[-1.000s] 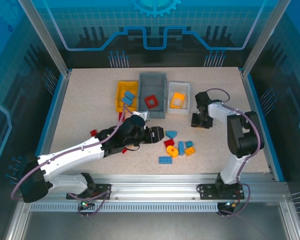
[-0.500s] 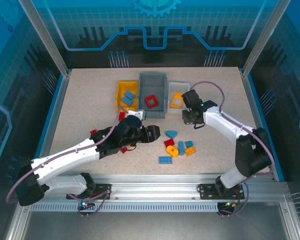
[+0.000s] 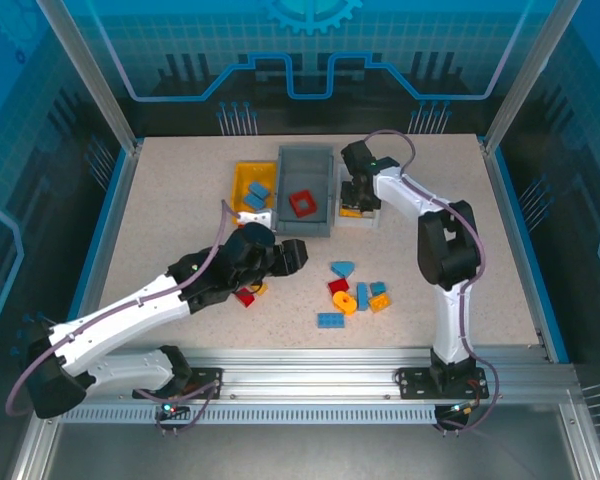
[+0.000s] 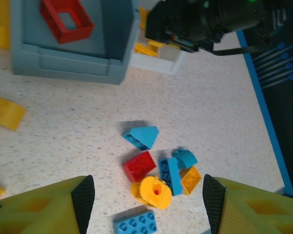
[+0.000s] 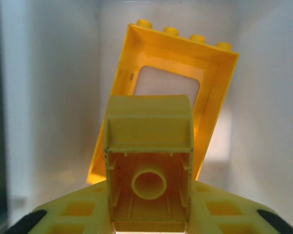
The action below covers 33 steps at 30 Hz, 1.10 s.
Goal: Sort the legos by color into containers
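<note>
Looked under halfway sorted, judging by the count. Found two blue legos (image 3: pixel 256 195) in the yellow bin (image 3: pixel 237 205), one red frame (image 3: pixel 302 204) in the grey bin (image 3: pixel 306 158), and one yellow frame (image 5: pixel 178 48) lying in the white bin (image 5: pixel 53 97). Had a yellow brick (image 5: pixel 149 161) clamped in the right fingers (image 3: pixel 354 200) just above that frame, not yet let go. Had the left fingers (image 3: pixel 292 255) spread wide and empty over the loose cluster (image 4: pixel 158 170) on the table (image 3: pixel 180 200). Counted about seven mixed pieces there unsorted, plus a red piece (image 3: pixel 245 296) beside the left arm.
</note>
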{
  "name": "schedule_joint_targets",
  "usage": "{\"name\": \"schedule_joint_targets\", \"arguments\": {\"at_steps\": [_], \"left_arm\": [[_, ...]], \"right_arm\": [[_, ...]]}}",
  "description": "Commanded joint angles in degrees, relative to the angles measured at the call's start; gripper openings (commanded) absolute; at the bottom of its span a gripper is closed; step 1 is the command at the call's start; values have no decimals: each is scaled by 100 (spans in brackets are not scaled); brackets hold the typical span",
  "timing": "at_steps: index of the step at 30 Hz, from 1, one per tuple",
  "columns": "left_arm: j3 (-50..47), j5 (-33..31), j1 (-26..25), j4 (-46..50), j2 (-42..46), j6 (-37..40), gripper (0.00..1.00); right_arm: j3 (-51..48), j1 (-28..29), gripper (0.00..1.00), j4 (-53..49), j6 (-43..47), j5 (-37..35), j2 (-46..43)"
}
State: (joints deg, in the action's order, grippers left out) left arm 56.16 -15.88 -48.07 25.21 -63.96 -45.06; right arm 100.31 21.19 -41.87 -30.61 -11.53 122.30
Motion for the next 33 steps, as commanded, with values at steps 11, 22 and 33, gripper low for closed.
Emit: {"name": "schedule_joint_targets", "arguments": {"at_steps": [11,22,33], "left_arm": [[-806,75,3324,1992,108,49,83],[-1179,530,4832,843,-1644,745,83],[-1532,933,5216,-33,-2193,996,42]], "right_arm": [[-466,678,58,-34,59,-390,-1677],[-2959,2692,66,2087,414,563,-3347],[-3569,3473,64,2484,-285,644,-3666]]}}
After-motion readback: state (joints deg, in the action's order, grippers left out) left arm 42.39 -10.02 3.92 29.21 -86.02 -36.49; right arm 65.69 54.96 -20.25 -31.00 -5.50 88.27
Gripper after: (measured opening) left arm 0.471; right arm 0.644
